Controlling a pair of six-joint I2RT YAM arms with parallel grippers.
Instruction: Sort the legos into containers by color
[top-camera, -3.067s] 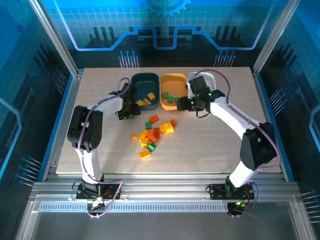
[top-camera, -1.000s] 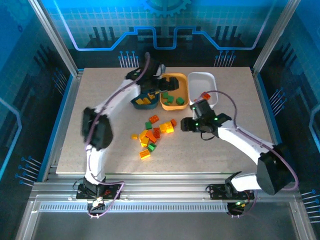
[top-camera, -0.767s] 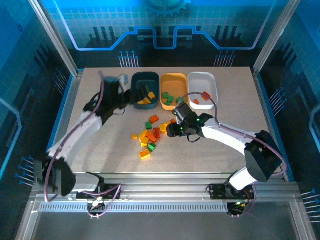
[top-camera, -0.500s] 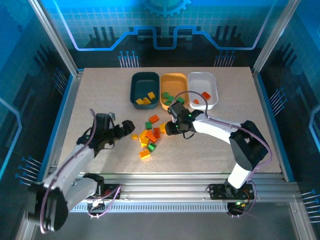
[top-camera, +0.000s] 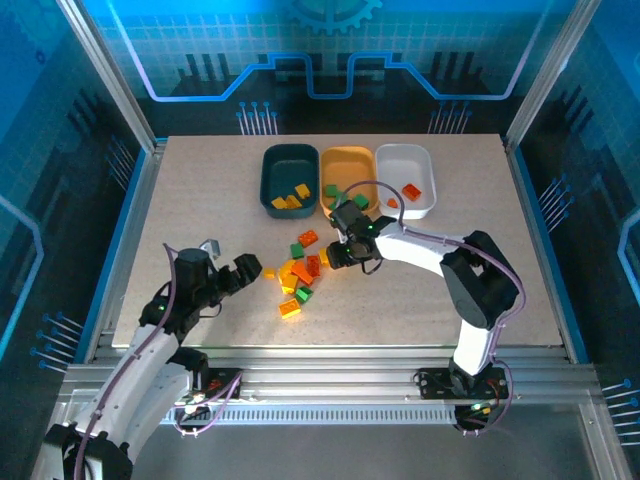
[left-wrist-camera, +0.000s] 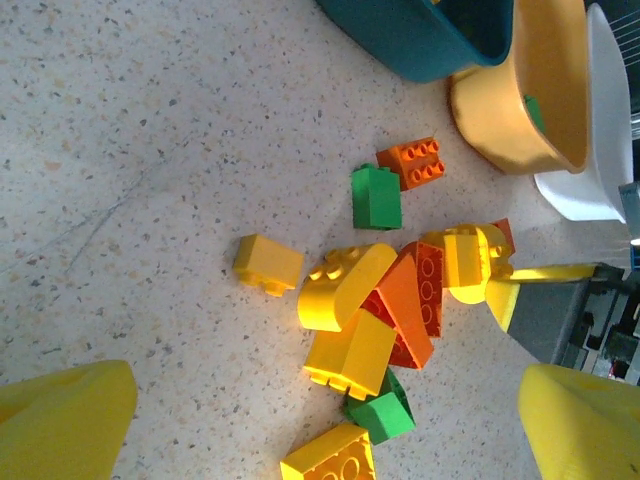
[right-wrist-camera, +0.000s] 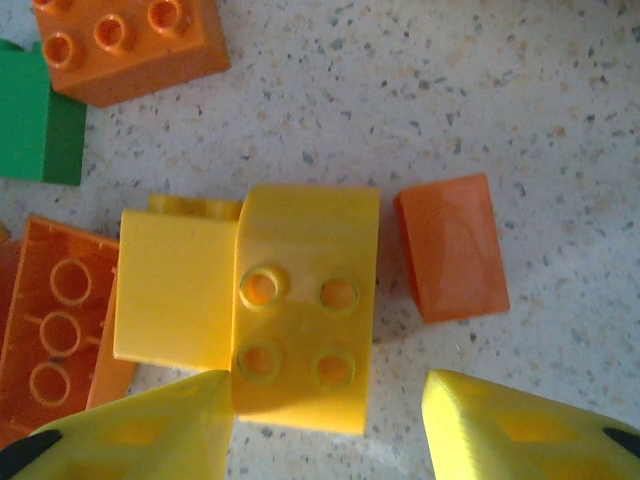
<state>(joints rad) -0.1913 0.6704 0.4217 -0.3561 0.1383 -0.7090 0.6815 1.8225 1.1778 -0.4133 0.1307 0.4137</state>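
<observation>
The left pincer (top-camera: 247, 268) is released, jaws spread wide, low over the speckled tabletop (top-camera: 180, 200). It sits just left of the loose pile of small yellow, green and orange plastic bricks (top-camera: 300, 272). The pile lies mid-tabletop, its bricks pointing in mixed directions.

The right pincer (right-wrist-camera: 322, 388) is at the pile's right edge, jaws parted astride a yellow four-stud brick (right-wrist-camera: 305, 320) with its studs up. One yellow finger (right-wrist-camera: 140, 430) touches the brick's corner; the other finger (right-wrist-camera: 520, 430) is apart from it. Just right of this brick lies an orange brick (right-wrist-camera: 452, 262), smooth face up, its long axis pointing away from the pincer and slightly tilted.

Three shallow rounded-rectangle plastic trays sit side by side toward the far side, long axes running away from the arm bases:
- The dark teal tray (top-camera: 290, 151) holds yellow bricks.
- The orange-yellow tray (top-camera: 347, 152) holds green bricks.
- The white tray (top-camera: 405, 150) holds orange-red bricks.
</observation>
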